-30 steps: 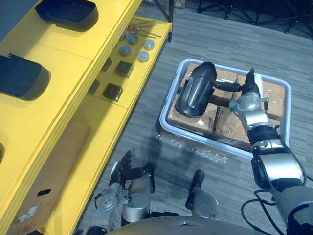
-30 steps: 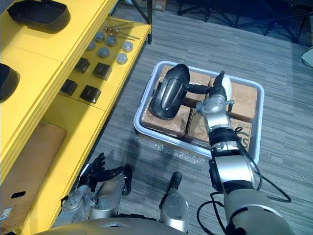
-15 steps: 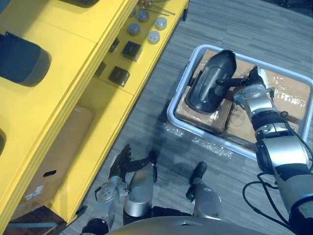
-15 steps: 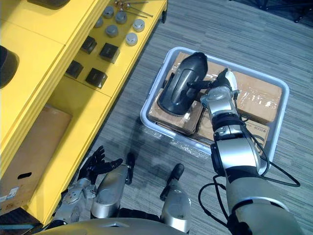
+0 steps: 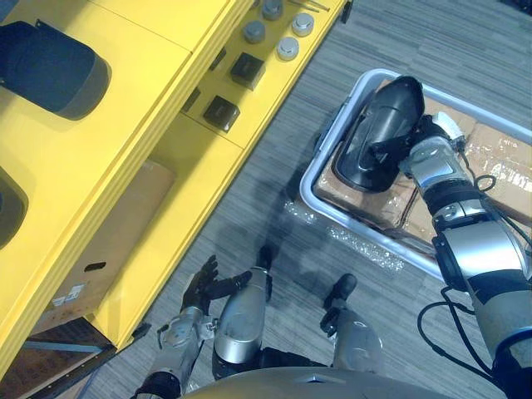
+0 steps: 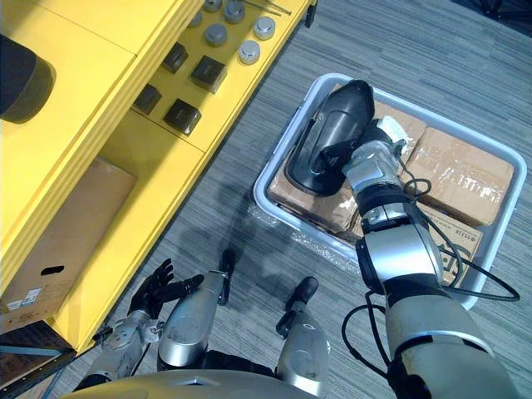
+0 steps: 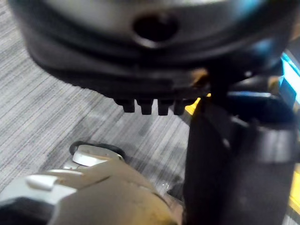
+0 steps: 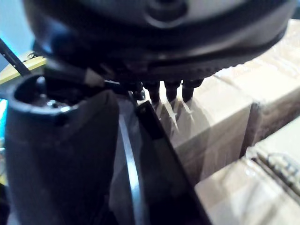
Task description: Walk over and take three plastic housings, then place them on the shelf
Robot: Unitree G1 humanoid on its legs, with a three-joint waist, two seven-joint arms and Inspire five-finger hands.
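We see a long yellow shelf [image 5: 125,125] along the robot's left, standing on grey carpet floor [image 5: 266,199]. On its top level lies a dark housing [image 5: 54,71], and the edge of a second housing [image 5: 8,208] shows further along the same level, well apart from the first. A cardboard box [image 5: 108,249] sits in the bottom compartment.

To the robot's right, a white tray [image 5: 312,179] rests on the floor, packed with brown boxes [image 6: 461,174] wrapped in clear film. Over the end of the tray nearest the shelf we find a third housing [image 5: 382,133], black and glossy, tilted with its hollow side down. We cannot tell whether its lower end touches the boxes beneath it.

The right hand [image 5: 416,145] is starting to close on this third housing at its rim: in the right wrist view the fingers [image 8: 171,91] hook over the edge while the thumb is at the other face.

The left hand [image 5: 199,287] hangs low near the foot of the shelf, fingers spread and loose, holding nothing.

On the shelf's lower level, four dark square blocks [image 5: 220,110] lie near the front edge, and beyond them some round grey caps [image 5: 288,48].
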